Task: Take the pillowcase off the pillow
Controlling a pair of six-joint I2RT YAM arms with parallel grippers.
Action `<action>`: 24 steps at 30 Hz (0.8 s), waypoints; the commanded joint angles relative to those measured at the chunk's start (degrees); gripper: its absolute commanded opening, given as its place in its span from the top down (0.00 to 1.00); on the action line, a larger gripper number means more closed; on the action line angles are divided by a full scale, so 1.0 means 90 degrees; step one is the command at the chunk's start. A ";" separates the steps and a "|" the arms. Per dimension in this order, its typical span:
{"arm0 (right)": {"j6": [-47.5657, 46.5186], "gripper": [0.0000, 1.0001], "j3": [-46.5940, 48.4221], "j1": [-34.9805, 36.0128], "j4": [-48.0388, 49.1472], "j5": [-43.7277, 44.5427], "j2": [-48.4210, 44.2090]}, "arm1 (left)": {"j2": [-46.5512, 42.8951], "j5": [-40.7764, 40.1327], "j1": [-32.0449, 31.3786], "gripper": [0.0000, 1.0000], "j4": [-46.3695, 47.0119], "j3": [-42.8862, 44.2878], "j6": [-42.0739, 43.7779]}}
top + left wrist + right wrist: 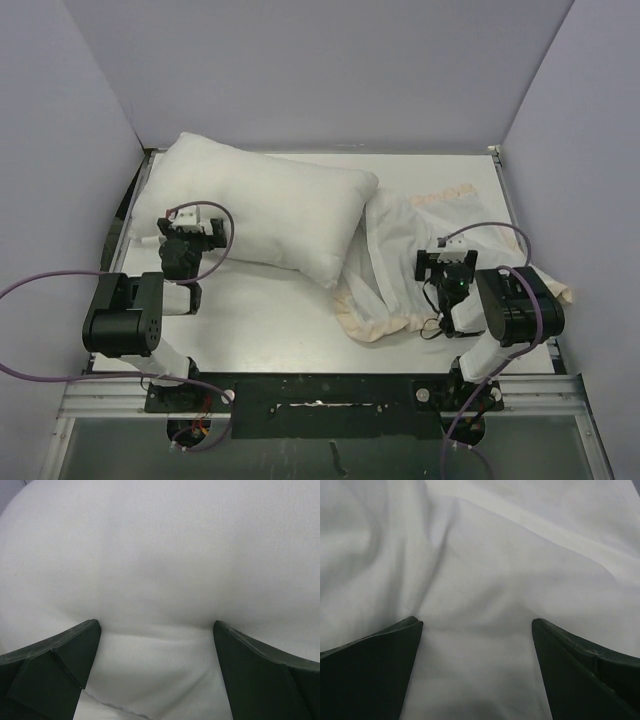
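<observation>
1. The pillow (270, 205) lies bare on the left half of the surface (270, 320). Its long axis runs from the far-left corner down toward near-centre.
2. The pillowcase (400, 240) is heaped on the right, white face up, with the peach frill (372, 330) along its near edge.
3. The pillow's near-right corner touches the pillowcase. Whether that corner sits inside the opening or just beside it cannot be told from above.
4. The left pincer (190, 225) has its jaws apart, at the pillow's near long edge, holding nothing.
5. The right pincer (447, 255) has its jaws apart, directly over the crumpled pillowcase, gripping nothing.
6. Judgement: the right arm is nearer the cover, so any last pull goes rightward, away from the pillow.
</observation>
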 commanded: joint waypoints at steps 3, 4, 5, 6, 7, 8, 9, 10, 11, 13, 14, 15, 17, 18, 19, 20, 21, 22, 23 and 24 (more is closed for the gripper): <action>-0.0444 0.02 0.1732 0.0098 -0.1973 -0.0817 -0.0123 | 0.0122 -0.0317 -0.0206 0.02 -0.1783 0.0274 0.0236; -0.0348 0.02 0.1788 -0.0193 -0.2144 -0.1112 -0.0140 | 0.0101 -0.0326 -0.0205 0.02 -0.1798 0.0276 0.0246; -0.0353 0.02 0.1775 -0.0154 -0.2128 -0.1084 -0.0137 | 0.0073 -0.0325 -0.0210 0.02 -0.1824 0.0264 0.0223; -0.0358 0.02 0.1753 -0.0141 -0.2052 -0.1078 -0.0133 | 0.0068 -0.0327 -0.0206 0.02 -0.1761 0.0245 0.0220; -0.0351 0.02 0.1724 -0.0144 -0.2057 -0.1068 -0.0173 | 0.0055 -0.0330 -0.0208 0.02 -0.1711 0.0208 0.0236; -0.0368 0.02 0.1679 -0.0146 -0.1956 -0.1076 -0.0183 | 0.0040 -0.0320 -0.0206 0.02 -0.1717 0.0197 0.0223; -0.0385 0.02 0.1638 -0.0139 -0.1913 -0.1074 -0.0210 | 0.0054 -0.0324 -0.0206 0.02 -0.1709 0.0206 0.0225; -0.0400 0.02 0.1641 -0.0132 -0.1935 -0.1073 -0.0213 | 0.0057 -0.0328 -0.0206 0.02 -0.1706 0.0199 0.0232; -0.0403 0.02 0.1641 -0.0131 -0.1914 -0.1073 -0.0202 | 0.0049 -0.0327 -0.0205 0.02 -0.1715 0.0206 0.0223; -0.0407 0.02 0.1643 -0.0129 -0.1921 -0.1064 -0.0204 | 0.0052 -0.0328 -0.0206 0.02 -0.1708 0.0207 0.0229; -0.0415 0.02 0.1646 -0.0124 -0.1912 -0.1063 -0.0208 | 0.0048 -0.0327 -0.0206 0.02 -0.1705 0.0199 0.0230; -0.0409 0.02 0.1642 -0.0122 -0.1913 -0.1063 -0.0208 | 0.0048 -0.0327 -0.0205 0.02 -0.1703 0.0198 0.0230; -0.0416 0.02 0.1646 -0.0114 -0.1922 -0.1058 -0.0206 | 0.0053 -0.0327 -0.0205 0.02 -0.1698 0.0202 0.0230; -0.0433 0.02 0.1646 -0.0105 -0.1921 -0.1038 -0.0201 | 0.0057 -0.0327 -0.0205 0.02 -0.1706 0.0203 0.0229; -0.0432 0.02 0.1641 -0.0094 -0.1925 -0.1026 -0.0200 | 0.0057 -0.0327 -0.0205 0.02 -0.1712 0.0212 0.0225; -0.0434 0.02 0.1645 -0.0095 -0.1921 -0.1024 -0.0199 | 0.0057 -0.0327 -0.0205 0.02 -0.1720 0.0213 0.0221; -0.0436 0.02 0.1646 -0.0093 -0.1921 -0.1024 -0.0201 | 0.0065 -0.0327 -0.0205 0.02 -0.1729 0.0221 0.0227; -0.0437 0.02 0.1646 -0.0092 -0.1920 -0.1024 -0.0199 | 0.0075 -0.0332 -0.0205 0.02 -0.1747 0.0240 0.0228; -0.0430 0.02 0.1646 -0.0092 -0.1920 -0.1024 -0.0199 | 0.0084 -0.0328 -0.0205 0.02 -0.1764 0.0246 0.0230; -0.0429 0.02 0.1649 -0.0092 -0.1920 -0.1024 -0.0194 | 0.0089 -0.0325 -0.0205 0.02 -0.1782 0.0259 0.0230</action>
